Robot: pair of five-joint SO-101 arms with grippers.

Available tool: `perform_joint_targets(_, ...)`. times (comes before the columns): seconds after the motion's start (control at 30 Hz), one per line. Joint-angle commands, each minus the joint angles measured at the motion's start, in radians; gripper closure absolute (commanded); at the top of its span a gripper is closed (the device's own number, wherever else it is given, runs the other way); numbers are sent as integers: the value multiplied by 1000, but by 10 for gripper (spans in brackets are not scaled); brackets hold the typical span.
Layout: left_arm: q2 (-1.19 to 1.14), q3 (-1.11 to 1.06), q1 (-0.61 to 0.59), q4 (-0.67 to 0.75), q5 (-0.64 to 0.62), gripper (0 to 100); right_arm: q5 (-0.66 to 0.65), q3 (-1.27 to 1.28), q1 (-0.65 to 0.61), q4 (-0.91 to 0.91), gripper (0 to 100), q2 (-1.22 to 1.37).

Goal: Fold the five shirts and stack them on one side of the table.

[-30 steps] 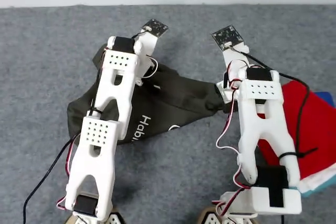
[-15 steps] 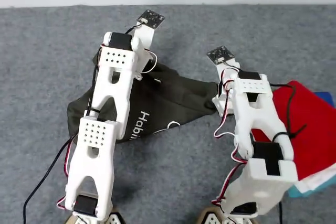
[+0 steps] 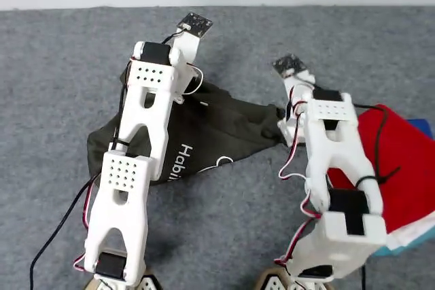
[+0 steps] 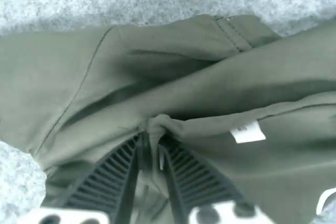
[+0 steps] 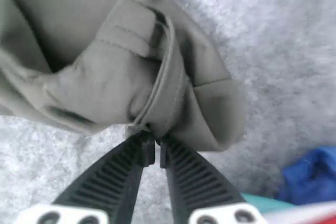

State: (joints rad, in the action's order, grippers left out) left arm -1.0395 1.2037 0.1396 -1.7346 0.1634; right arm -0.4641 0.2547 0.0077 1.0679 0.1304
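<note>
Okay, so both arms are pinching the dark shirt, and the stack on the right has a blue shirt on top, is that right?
Not quite: the high view shows a red shirt on top of the stack; blue only peeks out at its far edge. The rest holds: both arms' jaws pinch the dark shirt.

one dark shirt, four folded shirts

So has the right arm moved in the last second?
Yes. In the high view the right gripper, shut on the dark shirt, has moved down toward the table, alongside the unmoved red shirt.
</note>
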Motion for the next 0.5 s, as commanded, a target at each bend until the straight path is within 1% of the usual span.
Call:
perform_joint_targets(0.0,72,33,-11,-21,-8,988,2,-61,8,67,988,-145)
perform_joint_targets(0.3,74,33,-14,-21,-8,988,2,-74,13,160,988,-252)
perform_joint_targets(0.47,104,59,-57,-21,-12,988,5,-144,10,163,988,-386)
